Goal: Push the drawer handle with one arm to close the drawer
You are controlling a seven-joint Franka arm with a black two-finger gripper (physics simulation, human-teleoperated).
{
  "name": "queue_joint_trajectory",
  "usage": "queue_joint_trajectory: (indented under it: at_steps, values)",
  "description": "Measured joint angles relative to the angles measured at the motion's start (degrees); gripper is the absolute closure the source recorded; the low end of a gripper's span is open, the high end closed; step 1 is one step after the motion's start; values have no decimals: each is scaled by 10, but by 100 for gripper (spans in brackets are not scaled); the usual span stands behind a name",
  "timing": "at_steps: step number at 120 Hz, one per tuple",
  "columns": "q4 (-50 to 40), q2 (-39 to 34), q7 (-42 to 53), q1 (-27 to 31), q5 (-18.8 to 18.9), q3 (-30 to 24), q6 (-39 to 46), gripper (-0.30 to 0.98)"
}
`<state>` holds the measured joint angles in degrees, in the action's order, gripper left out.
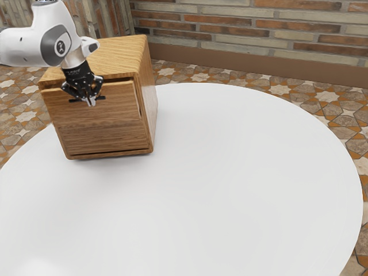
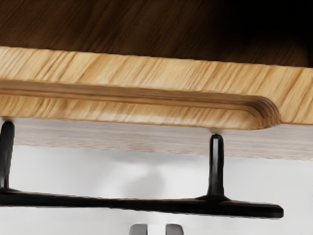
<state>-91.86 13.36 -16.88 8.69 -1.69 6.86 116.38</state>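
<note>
1. Wall [image 1: 259, 30]: rough strips of orange, buff and grey brick, brown band along its foot.
2. Floor [image 1: 345, 119]: patterned tile, pale stars among brown and orange pieces.
3. Table [image 1: 230, 178]: round, white, smooth.
4. Cabinet [image 1: 112, 54]: wood, boxy, rounded edges; upright on the table, toward the exterior view's left.
5. Arm [image 1: 35, 46]: white with grey; enters at the exterior view's upper left, the hand pointing down in front of the cabinet.
6. Drawer [image 1: 118, 109]: upper part of the cabinet's face. Stands ajar, front panel out from the body; wrist view looks over its top edge, a long round-ended groove along it, dark interior behind.
7. Gripper [image 1: 90, 102]: black, at the drawer's front. Fingers [image 2: 138, 230] a little spread, nothing pinched between the tips.
8. Handle [image 2: 244, 209]: thin black bar on two posts, fixed to the outer face of the drawer, high up. Fingertips near the bar, on its side away from the panel; contact, cannot tell.
</note>
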Motion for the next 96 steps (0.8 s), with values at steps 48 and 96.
queue_joint_trajectory:
  at_steps: [48,96]
  values:
    - [-21,-4,40,13,-11,-14,33,71]
    - [37,-122,61,-100,-51,-78,-163,16]
